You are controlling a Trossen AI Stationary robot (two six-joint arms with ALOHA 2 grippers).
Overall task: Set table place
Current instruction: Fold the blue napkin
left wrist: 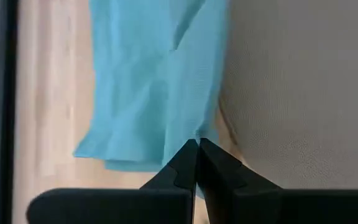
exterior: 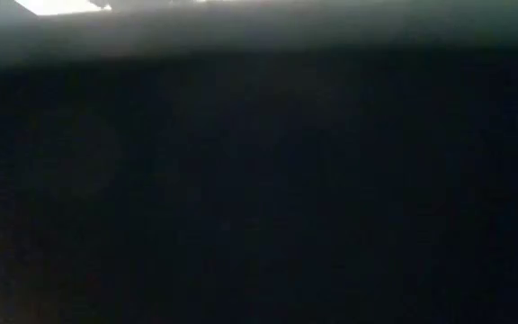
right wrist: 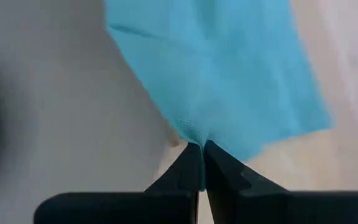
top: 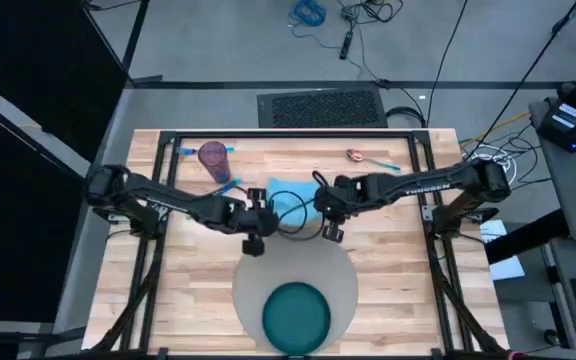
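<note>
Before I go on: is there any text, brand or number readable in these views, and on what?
Right arm: pale lettering along the link, too small to read.
Napkin, placemat, plate, table: no text visible.
Low view: dark, nothing readable.

Pale butcher-block table (top: 388, 270), round grey placemat (top: 340, 270) flat at near-edge centre

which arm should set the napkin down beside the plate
Neither alone, probably: the left gripper and right gripper each pinch an edge of the blue napkin, jaws shut, just behind the grey placemat.
</note>
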